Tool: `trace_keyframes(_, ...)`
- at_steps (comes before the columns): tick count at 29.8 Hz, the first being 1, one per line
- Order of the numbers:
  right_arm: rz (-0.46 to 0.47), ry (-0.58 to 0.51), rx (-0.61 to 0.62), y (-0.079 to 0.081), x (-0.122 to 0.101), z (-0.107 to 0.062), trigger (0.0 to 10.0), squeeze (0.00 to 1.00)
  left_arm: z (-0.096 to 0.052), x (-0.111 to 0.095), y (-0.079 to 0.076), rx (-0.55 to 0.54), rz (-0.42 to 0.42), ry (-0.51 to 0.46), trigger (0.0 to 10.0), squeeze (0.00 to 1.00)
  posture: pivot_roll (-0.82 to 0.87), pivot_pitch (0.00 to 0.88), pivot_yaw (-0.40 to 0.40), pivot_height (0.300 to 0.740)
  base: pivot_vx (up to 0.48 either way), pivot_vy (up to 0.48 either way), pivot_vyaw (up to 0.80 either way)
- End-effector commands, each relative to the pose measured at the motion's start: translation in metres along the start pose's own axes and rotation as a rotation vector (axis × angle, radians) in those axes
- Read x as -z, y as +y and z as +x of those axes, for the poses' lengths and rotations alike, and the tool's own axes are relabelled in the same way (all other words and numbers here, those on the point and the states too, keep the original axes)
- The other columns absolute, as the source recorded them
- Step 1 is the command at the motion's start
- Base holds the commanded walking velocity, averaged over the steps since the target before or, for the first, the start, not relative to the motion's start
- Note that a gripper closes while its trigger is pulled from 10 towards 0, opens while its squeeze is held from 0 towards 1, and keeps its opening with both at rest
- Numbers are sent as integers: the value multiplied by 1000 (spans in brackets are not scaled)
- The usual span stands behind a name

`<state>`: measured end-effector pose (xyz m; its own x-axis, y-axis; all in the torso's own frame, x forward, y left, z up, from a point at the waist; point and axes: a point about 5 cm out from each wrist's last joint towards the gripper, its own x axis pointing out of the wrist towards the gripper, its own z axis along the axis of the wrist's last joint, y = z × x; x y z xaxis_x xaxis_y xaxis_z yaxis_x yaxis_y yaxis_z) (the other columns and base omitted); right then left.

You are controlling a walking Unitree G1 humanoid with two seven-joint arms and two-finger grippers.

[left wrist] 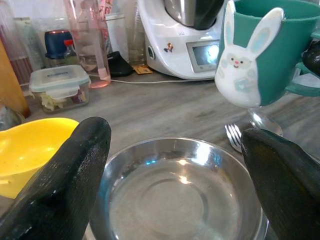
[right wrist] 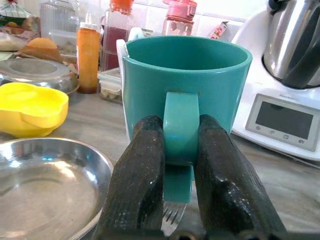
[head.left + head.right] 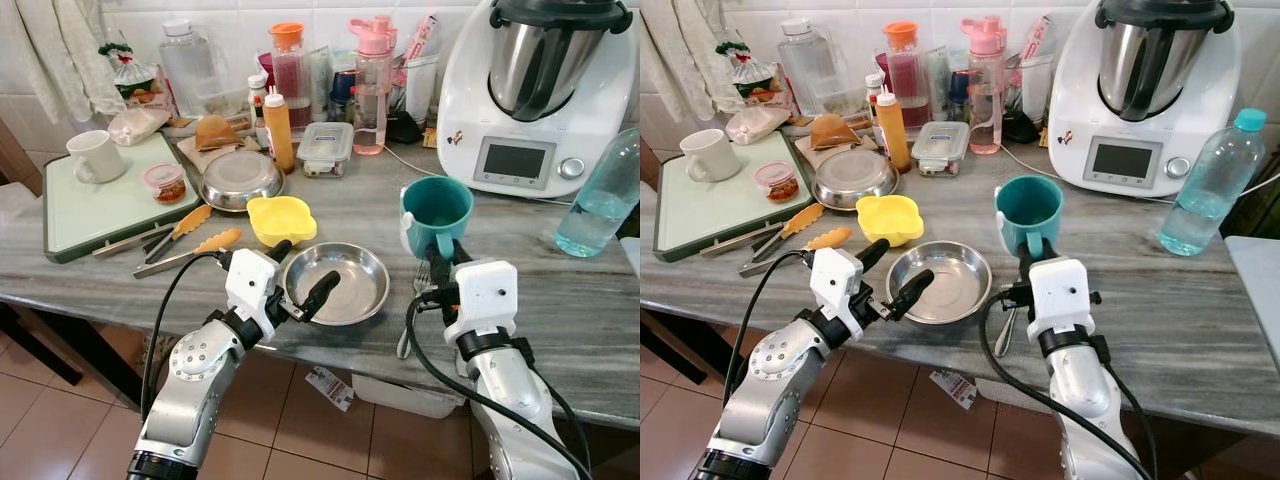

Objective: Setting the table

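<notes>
The right end effector (image 2: pixel 181 165) pinched the handle of the teal mug (image 3: pixel 437 213), one black finger on each side. The mug was near the front edge of the worktop (image 3: pixel 560 290), and a fork (image 3: pixel 415 300) lay under it. The left end effector (image 3: pixel 300 270) was spread wide in the air above the near rim of the shiny metal bowl (image 3: pixel 340 283), which sat close to the front edge, just left of the mug. A yellow dish (image 3: pixel 280 218) sat right behind the bowl.
</notes>
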<state>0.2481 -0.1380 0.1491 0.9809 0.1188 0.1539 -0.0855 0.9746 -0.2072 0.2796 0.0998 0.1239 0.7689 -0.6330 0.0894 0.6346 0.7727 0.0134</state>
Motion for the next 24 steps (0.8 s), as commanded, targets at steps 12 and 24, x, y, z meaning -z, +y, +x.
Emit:
trace_keyframes(12, 66, 2, 107, -25, -7, 34, 10000, 0, -2, -4, -2, 63, 72, 15, 10000, 0, -176, 0, 92, 740, 0, 0, 0)
trace_keyframes(24, 190, 79, -39, 8, 7, 55, 10000, 0, -19, -2, -3, 37, 80, 37, 10000, 0, -114, 0, 48, 740, 0, 0, 0)
